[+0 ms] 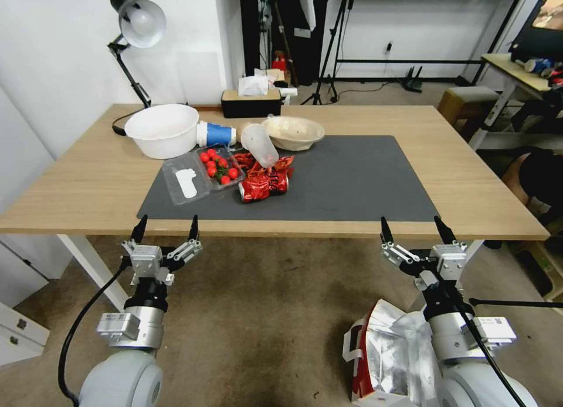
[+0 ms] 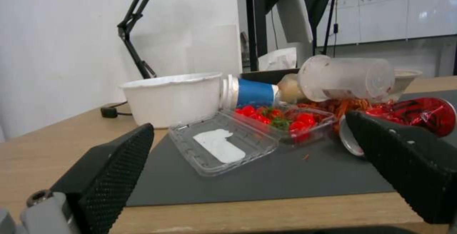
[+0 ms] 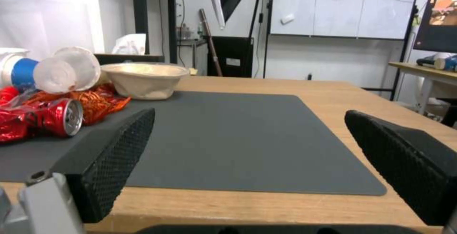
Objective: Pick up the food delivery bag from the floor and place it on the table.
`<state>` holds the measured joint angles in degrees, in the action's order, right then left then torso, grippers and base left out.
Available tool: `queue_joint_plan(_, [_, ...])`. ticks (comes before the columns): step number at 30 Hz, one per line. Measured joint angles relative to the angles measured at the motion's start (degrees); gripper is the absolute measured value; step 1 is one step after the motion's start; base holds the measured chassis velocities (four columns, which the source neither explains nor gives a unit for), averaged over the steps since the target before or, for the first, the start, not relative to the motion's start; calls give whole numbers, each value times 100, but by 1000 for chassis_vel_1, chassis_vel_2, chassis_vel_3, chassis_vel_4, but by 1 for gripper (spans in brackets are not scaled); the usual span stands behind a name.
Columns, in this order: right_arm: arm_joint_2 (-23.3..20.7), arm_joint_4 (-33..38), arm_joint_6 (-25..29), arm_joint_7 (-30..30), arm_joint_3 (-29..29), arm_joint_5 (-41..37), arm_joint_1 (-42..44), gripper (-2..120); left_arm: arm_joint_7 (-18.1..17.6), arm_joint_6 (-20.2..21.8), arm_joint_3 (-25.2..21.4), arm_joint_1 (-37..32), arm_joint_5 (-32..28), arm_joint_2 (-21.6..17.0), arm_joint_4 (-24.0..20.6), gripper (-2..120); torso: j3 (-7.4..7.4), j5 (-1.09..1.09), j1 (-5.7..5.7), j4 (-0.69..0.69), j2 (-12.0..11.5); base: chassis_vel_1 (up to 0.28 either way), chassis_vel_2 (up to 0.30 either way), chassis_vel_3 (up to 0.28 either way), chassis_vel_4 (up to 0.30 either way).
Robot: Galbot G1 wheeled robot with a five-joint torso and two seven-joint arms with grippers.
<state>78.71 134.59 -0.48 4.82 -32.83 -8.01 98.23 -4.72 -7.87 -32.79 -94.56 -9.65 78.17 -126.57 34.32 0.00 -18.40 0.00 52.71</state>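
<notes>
The food delivery bag (image 1: 381,354) stands on the carpeted floor (image 1: 264,313) at the lower right of the head view, white with a red side and crumpled silver foil lining, partly behind my right arm. The table (image 1: 88,178) is a wide light-wood top with a dark grey mat (image 1: 352,178). My left gripper (image 1: 166,228) is open, held just before the table's front edge on the left. My right gripper (image 1: 413,229) is open too, at the front edge on the right, above and beyond the bag. Both wrist views look across the mat (image 3: 247,134) between spread fingers (image 2: 109,166) (image 3: 114,155).
On and around the mat's left half are a white bowl (image 1: 162,129), a blue-banded cup (image 1: 216,134), a clear cup (image 1: 260,144), a beige bowl (image 1: 292,131), a clear box of tomatoes (image 1: 220,166) and a crushed red can (image 1: 264,184). A desk lamp (image 1: 138,26) and tissue box (image 1: 251,99) stand behind.
</notes>
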Motion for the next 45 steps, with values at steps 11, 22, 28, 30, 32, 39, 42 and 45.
queue_joint_plan(11, [69,5,5,-3,24,12,31,100,-13,-18,6,-75,-10,30,-46,99,-183,0,134,0,-318,0,0,0,0])
queue_joint_plan(22, [86,72,18,-30,8,23,72,100,-11,-42,62,-125,41,18,-76,99,-341,0,261,0,-602,0,0,0,0])
queue_joint_plan(28, [115,90,19,-38,12,54,103,100,-7,-60,47,-123,40,-5,-72,99,-416,0,311,0,-727,0,0,0,0])
queue_joint_plan(30, [133,90,32,-48,22,82,120,100,-2,-61,18,-117,31,-24,-76,99,-454,0,335,0,-789,0,0,0,0])
queue_joint_plan(32, [148,90,49,-52,27,98,125,100,3,-61,-21,-106,20,-25,-81,99,-478,0,355,0,-835,0,0,0,0])
queue_joint_plan(39, [162,82,80,-63,13,89,122,100,15,-67,-50,-92,9,-31,-79,99,-598,0,439,0,-1040,0,0,0,0])
queue_joint_plan(42, [166,71,85,-65,10,85,122,100,20,-67,-27,-94,12,-27,-71,99,-644,0,471,0,-1117,0,0,0,0])
queue_joint_plan(45, [182,58,92,-69,9,85,120,100,23,-67,-14,-96,16,-20,-62,99,-687,0,497,0,-1185,0,0,0,0])
